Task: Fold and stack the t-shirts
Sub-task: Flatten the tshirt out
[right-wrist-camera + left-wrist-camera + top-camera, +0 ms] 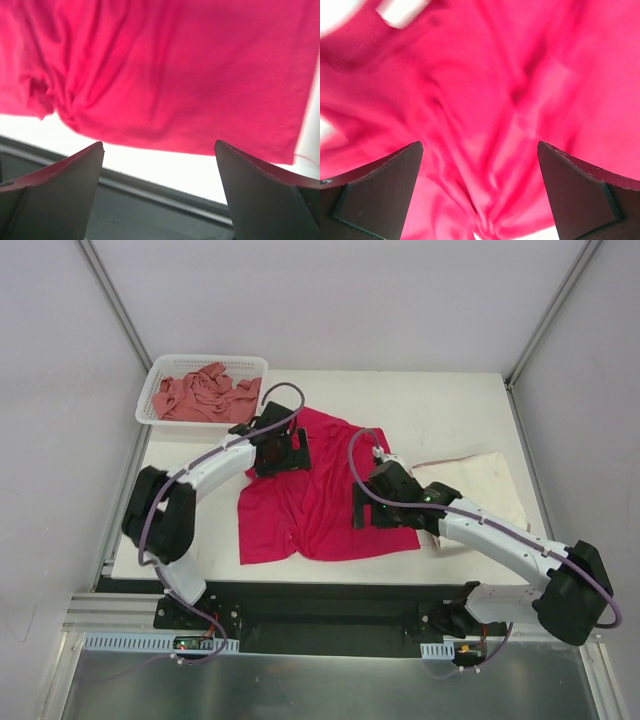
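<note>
The magenta-red t-shirt [310, 502] lies spread and wrinkled on the middle of the table. It fills the left wrist view [485, 100] and the upper part of the right wrist view [175, 70]. My left gripper [281, 453] is open and empty just above the shirt's upper left part. My right gripper [366, 508] is open and empty above the shirt's lower right part, near its hem. The cream-white t-shirt [480, 480] lies folded at the right, partly under my right arm. The salmon-pink t-shirt [207, 393] is crumpled in the basket.
A white mesh basket [155, 390] stands at the table's back left corner. The table's near edge and a dark rail [160, 195] show below the red shirt's hem in the right wrist view.
</note>
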Available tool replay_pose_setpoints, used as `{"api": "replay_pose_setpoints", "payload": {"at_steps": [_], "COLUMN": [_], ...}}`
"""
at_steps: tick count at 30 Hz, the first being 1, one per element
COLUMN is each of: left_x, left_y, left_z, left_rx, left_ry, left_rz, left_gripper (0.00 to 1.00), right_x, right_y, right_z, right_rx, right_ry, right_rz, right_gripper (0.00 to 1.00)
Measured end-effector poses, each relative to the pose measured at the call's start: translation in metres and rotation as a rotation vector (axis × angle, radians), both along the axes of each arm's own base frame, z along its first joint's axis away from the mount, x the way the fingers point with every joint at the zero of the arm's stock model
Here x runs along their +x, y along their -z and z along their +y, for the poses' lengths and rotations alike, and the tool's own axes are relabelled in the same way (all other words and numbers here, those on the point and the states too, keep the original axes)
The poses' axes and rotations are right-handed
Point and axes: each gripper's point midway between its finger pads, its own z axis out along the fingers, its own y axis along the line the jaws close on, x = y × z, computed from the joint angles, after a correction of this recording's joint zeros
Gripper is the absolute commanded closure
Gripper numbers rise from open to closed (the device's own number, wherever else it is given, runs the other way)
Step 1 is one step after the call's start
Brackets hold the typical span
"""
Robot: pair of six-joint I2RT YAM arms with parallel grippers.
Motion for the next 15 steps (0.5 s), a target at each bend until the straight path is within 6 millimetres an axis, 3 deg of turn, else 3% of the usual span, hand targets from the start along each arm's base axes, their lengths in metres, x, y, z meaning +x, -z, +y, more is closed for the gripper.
{"api": "replay_pose_setpoints", "payload": {"at_steps": [4, 6, 8, 10, 13, 15], "left_x": [-0.031, -0.052, -0.071, -0.094, -0.139, -0.167], "left_y": [-0.055, -0.075, -0.080, -0.067, -0.025, -0.001], "left_z": [-0.015, -0.012, 0.002, 0.019, 0.047, 0.063], "left_rx": [-0.059, -0.095, -0.115, -0.121, -0.089, -0.060], "left_ry": [0.067, 0.077, 0.042, -0.008, -0.081, -0.123], "left_rz": [-0.137, -0.188, -0.208, -0.193, -0.079, 0.003], "left_gripper": [0.01, 0.00, 0.01, 0.01, 0.01, 0.06], "right_x": [0.000, -0.008, -0.019, -0.022, -0.019, -0.018], "right_y": [0.019, 0.029, 0.033, 0.028, 0.018, 0.016], "right_z": [-0.041, -0.057, -0.069, -0.073, -0.073, -0.072], "right_rx": [-0.034, -0.056, -0.061, -0.037, -0.001, 0.015], "right_ry": [0.101, 0.128, 0.138, 0.145, 0.158, 0.163], "right_rz": [0.026, 0.036, 0.035, 0.008, -0.031, -0.045], "right_gripper": [0.03, 0.03, 0.03, 0.03, 0.03, 0.03]}}
